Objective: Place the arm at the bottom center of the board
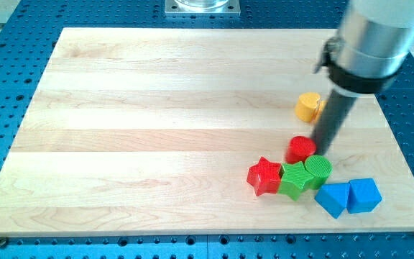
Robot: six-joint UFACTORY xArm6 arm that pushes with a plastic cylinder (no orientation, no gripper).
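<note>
Where red cylinder (301,149) meets green cylinder (318,171), my tip (321,154), seemingly touching; no jaws.

Coloured blocks cluster around a green star (291,180): red star (264,175) left, green cylinder (318,171) right, red cylinder (301,148) above, two blue blocks (349,196) lower right, yellow cylinder (308,106) farther above.

My tip (323,152) sat low at the board's (157,108) right, touching the red cylinder (301,148), above the green cylinder (318,170).
</note>
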